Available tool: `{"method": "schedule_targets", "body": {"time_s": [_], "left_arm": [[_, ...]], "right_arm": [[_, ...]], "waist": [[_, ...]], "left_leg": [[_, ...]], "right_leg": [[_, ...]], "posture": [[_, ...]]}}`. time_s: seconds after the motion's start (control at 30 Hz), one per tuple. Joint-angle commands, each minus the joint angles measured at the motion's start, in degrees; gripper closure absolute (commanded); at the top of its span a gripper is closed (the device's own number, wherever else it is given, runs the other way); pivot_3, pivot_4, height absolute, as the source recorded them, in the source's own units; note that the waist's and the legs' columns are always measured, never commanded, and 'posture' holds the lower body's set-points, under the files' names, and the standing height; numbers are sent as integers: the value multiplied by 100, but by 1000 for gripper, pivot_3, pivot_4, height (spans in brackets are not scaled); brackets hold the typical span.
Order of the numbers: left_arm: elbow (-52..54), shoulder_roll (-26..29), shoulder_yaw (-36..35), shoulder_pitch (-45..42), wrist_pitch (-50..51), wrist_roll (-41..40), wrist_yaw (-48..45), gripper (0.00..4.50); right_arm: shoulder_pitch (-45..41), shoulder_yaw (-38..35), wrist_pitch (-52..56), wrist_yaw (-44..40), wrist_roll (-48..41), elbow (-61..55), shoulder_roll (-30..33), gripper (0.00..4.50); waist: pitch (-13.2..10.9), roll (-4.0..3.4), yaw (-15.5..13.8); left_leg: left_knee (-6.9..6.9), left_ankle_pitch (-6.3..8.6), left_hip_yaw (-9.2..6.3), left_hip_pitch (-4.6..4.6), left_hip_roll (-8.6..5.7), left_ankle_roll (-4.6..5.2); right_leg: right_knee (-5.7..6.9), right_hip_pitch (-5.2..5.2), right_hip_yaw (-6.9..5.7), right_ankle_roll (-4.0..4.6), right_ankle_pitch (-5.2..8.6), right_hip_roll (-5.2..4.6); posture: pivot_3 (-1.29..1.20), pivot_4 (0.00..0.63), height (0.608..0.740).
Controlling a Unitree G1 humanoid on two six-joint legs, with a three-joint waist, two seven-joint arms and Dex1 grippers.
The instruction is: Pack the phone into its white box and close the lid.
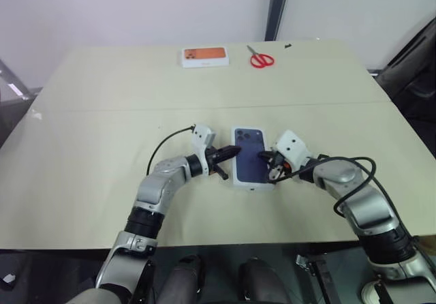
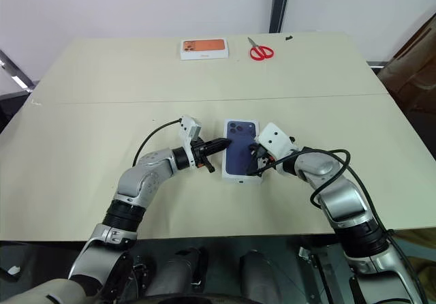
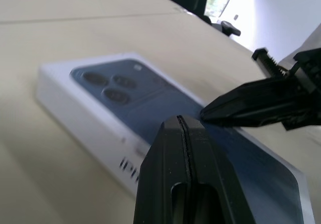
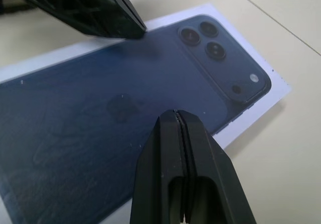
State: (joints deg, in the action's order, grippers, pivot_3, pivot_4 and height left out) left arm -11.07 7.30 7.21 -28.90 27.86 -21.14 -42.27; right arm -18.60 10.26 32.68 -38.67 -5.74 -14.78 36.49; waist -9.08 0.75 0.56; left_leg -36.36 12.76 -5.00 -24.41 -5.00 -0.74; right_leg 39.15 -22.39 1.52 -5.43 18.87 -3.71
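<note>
No text can be read; the print on the lid's (image 3: 150, 128) side is blurred.

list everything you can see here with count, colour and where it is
lid: 1, white with a dark blue phone printed on top, lying face up on the near middle of the table, closed over the box
orange-printed box: 1, white and orange, far edge of the table
scissors: 1, red handles, far edge, right of the orange-printed box
table: 1, beige
left hand: 1, black fingers, shut, tips at the lid's left edge
right hand: 1, black fingers, shut, over the lid's right side
</note>
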Motion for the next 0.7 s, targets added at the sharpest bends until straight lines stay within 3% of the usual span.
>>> {"method": "schedule_targets", "body": {"time_s": [0.03, 0.43, 0.47, 0.53, 0.6, 0.7], "left_arm": [[33, 70, 302, 84, -186, 291, -74, 4500], [40, 269, 160, 82, -278, 148, -419, 4500], [69, 312, 127, 66, -281, 142, -434, 4256], [228, 495, -67, 31, -245, 13, -537, 3671], [374, 756, -297, -9, -296, -68, -597, 2696], [673, 1325, -651, 40, -247, -222, -784, 1052]], "right_arm": [[137, 340, -66, -41, 354, 21, 124, 4472], [-235, -346, 349, 42, -129, 284, -378, 4472], [-273, -451, 422, 27, -233, 292, -414, 4492], [-328, -752, 617, -42, -547, 270, -456, 3952], [-324, -1030, 613, -106, -783, 212, -421, 3191], [-320, -1486, 661, -158, -1117, 145, -345, 1550]], "waist": [[4, 5, -3], [18, 20, 4], [18, 20, 1], [17, 21, 1], [15, 20, 8], [15, 18, 31]], "left_leg": [[-2, 0, 0, 1, 0, 0], [1, 1, -2, 12, 1, 1], [1, 1, -3, 12, 1, 1], [0, 1, -3, 8, 0, 1], [1, 1, -3, 5, 0, 1], [9, 2, -3, 3, 2, 2]], "right_leg": [[-1, 3, 0, 0, 0, 0], [-1, 12, 0, 0, 0, 1], [-1, 12, -1, 0, 0, 1], [-1, 9, -1, 0, 0, -1], [-1, 4, 0, 0, 0, -1], [0, -5, 1, 1, 0, 1]], "posture": [[0, 150, 734], [0, 150, 734], [0, 150, 734], [0, 150, 734], [0, 150, 734], [0, 150, 734]]}}
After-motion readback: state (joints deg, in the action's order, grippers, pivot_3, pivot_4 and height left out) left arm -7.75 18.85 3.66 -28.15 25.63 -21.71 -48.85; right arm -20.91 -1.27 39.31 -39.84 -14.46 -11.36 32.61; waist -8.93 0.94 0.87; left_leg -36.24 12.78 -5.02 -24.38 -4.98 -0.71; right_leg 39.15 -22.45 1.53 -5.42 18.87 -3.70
